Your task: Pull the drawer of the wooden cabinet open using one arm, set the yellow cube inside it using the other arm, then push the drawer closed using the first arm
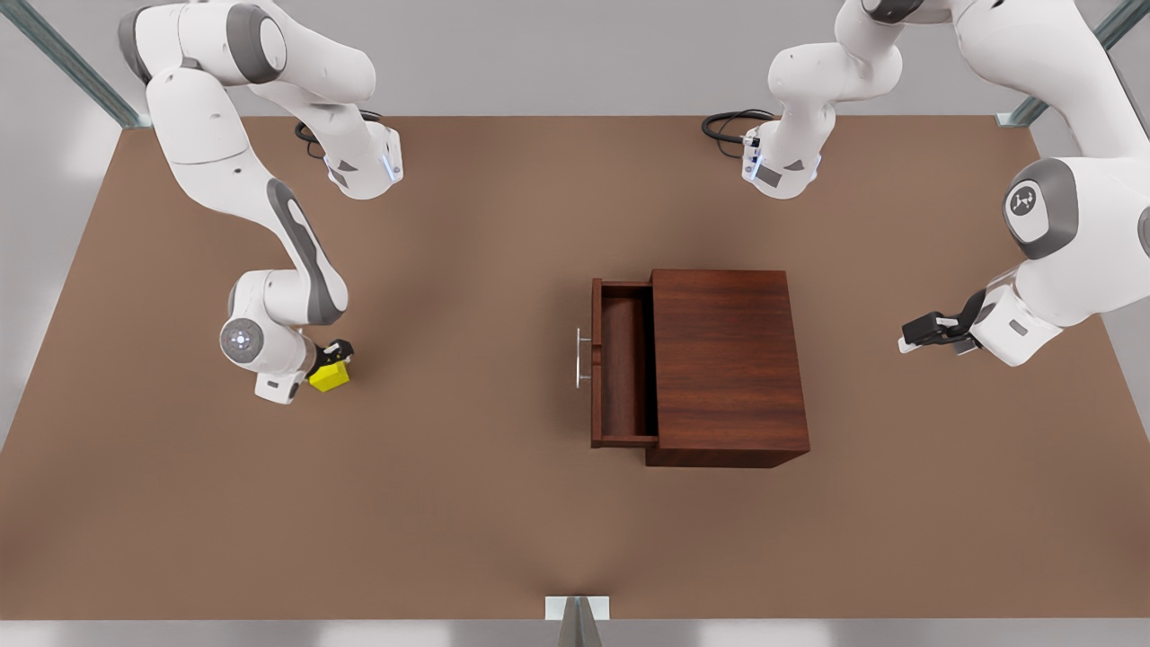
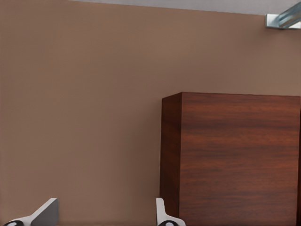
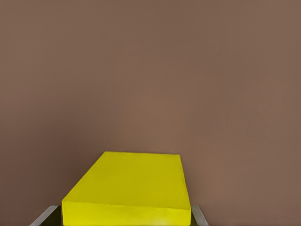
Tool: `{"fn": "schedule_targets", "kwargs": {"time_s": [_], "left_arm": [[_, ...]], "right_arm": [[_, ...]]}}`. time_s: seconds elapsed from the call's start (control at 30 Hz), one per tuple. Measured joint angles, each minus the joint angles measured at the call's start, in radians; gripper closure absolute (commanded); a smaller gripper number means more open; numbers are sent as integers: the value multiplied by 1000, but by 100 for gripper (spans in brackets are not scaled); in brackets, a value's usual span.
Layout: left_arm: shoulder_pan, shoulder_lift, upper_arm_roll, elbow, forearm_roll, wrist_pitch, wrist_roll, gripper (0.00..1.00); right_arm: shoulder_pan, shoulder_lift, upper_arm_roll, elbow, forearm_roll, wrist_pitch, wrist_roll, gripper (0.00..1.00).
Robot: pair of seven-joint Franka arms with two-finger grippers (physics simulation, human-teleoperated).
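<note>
The wooden cabinet stands mid-table. Its drawer is pulled out toward the front view's left, with its inside bare and the silver bar handle on its front. The yellow cube is far off at the front view's left, between the fingers of my right gripper, which is shut on it. In the right wrist view the yellow cube sits in my right gripper, low over the table. My left gripper hangs open at the front view's right, apart from the cabinet. My left gripper points down at the table beside the wooden cabinet.
The brown table stretches between cube and drawer with nothing on it. Metal frame posts stand at the back corners, a bracket sits at the front edge, and black cables lie by the arm bases.
</note>
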Motion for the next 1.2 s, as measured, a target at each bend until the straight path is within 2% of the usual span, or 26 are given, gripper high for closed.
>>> {"fn": "schedule_targets", "kwargs": {"time_s": [0.13,0.27,0.43,0.5,0.77,0.9,1.0,1.2], "left_arm": [[0,-1,0,0,1,-1,8,0],[0,-1,0,0,2,-1,14,0],[0,-1,0,0,2,-2,20,0],[0,-1,0,0,2,-2,22,0],[0,-1,0,0,2,-4,29,0],[0,-1,0,0,2,-5,31,0],[0,-1,0,0,2,-5,32,0],[-1,0,-1,0,3,-6,34,0]], "right_arm": [[-1,7,0,-1,0,16,-6,0],[-1,6,0,-1,0,24,-13,7],[-1,3,-9,0,1,28,-22,33],[0,3,-10,1,4,28,-28,37],[33,-112,-3,31,15,-22,-43,39],[95,-160,14,187,62,-147,-36,40],[127,-149,62,337,76,-269,-8,40],[327,8,78,706,109,-490,117,40]]}}
